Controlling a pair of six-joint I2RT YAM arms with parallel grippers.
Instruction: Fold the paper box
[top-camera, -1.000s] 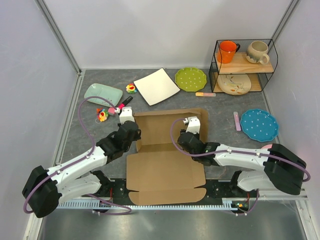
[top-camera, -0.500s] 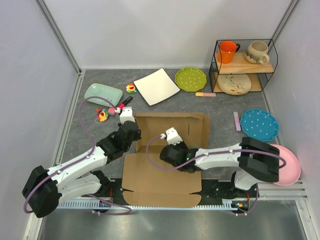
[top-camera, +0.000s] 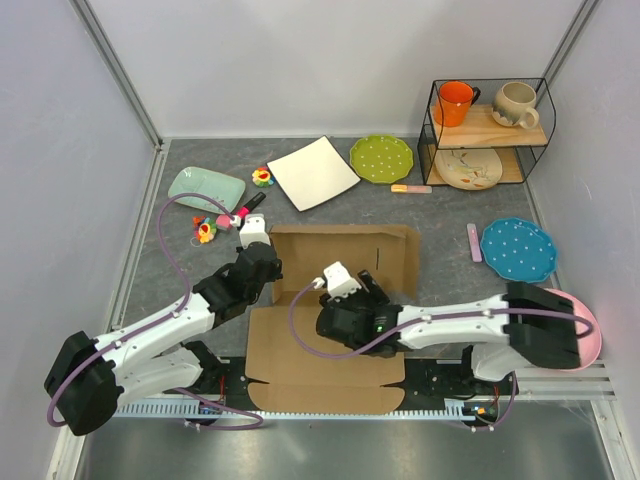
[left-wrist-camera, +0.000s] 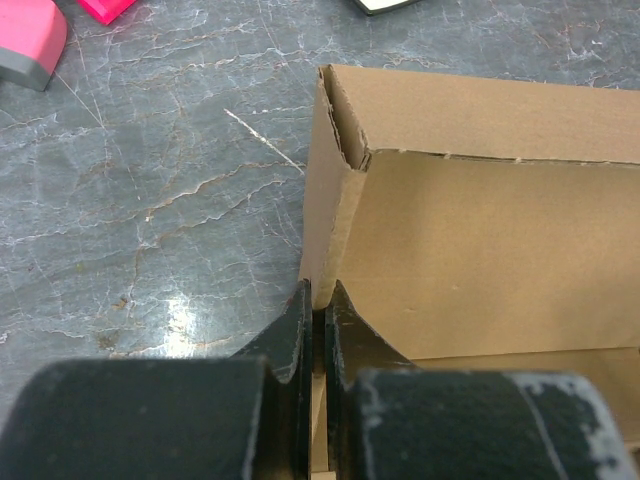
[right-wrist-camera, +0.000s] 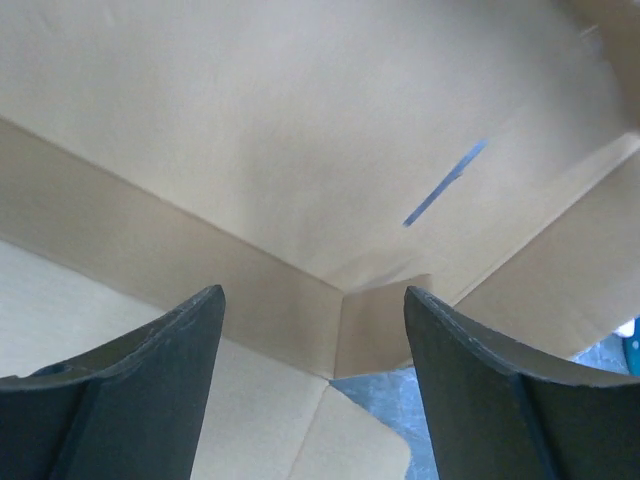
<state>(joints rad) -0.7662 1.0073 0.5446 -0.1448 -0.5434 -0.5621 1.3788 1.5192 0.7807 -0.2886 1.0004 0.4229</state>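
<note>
- A mint-green dish (top-camera: 207, 187) lies at the far left of the grey table (top-camera: 450, 262); towards the middle from it sit a bright little toy (top-camera: 205, 231), a flower-shaped toy (top-camera: 262, 177) and a pink-and-black marker (top-camera: 246, 208).
- The left gripper (left-wrist-camera: 318, 300) reaches in from the left; its jaws are almost together, pinching the upright left side wall of the paper box (top-camera: 270, 345) at that wall's near end; in the wrist view the cardboard edge rises straight out from between the two black fingers (left-wrist-camera: 290, 330).
- The paper box lies in the middle of the table between the two arms; its base is flat, its far panel is raised and has a thin slot cut in it, and its front flap lies flat, reaching past the near table edge between the arm bases.
- A white square plate (top-camera: 313, 172) lies behind the box, apart from it.
- The right gripper (right-wrist-camera: 312, 300) comes in from the right over the box's base, pointing at the far panel; its jaws are spread wide with nothing between them; whether the tips touch the cardboard cannot be told.
- A green dotted plate (top-camera: 381, 158) and a pastel stick (top-camera: 411, 188) lie to the right of the white plate; beside them stands a wire shelf (top-camera: 428, 130) holding an orange mug (top-camera: 455, 100) and a beige mug (top-camera: 515, 103) above, and a patterned plate (top-camera: 468, 168) below.
- A lilac stick (top-camera: 473, 242) lies just beside a blue dotted plate (top-camera: 518, 249); a pink plate (top-camera: 590, 335) sits at the far right, partly hidden by the right arm.
</note>
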